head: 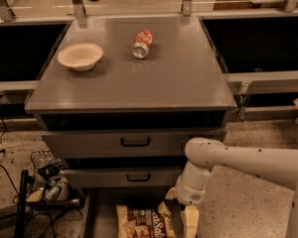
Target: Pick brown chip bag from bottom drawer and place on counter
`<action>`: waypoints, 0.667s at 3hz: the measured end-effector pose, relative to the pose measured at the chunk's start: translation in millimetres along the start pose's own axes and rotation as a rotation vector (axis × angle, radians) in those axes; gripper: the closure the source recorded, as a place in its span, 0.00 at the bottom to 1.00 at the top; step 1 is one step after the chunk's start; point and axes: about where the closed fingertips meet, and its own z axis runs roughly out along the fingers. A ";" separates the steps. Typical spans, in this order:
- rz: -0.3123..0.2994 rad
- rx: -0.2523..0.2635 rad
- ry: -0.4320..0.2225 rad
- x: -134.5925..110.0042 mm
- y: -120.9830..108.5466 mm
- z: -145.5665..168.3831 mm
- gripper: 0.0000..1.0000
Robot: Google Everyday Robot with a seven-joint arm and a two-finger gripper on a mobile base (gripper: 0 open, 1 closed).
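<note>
The brown chip bag lies flat in the open bottom drawer, at the lower edge of the view. My gripper hangs at a slant from the white arm over the bag's right end. It is open: one finger is over the bag's right edge and the other finger is just beyond it. The fingertips are cut off by the bottom of the view. The counter is the grey top of the cabinet above.
A cream bowl and a red-orange soda can lying on its side are on the counter's far half. The two upper drawers are closed. A wire basket with clutter and cables sits on the floor at left.
</note>
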 end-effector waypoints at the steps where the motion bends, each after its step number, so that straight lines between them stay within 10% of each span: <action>1: 0.000 0.000 0.000 0.0 0.0 0.0 0.00; 2: 0.037 0.031 -0.007 6.2 0.3 -0.6 0.00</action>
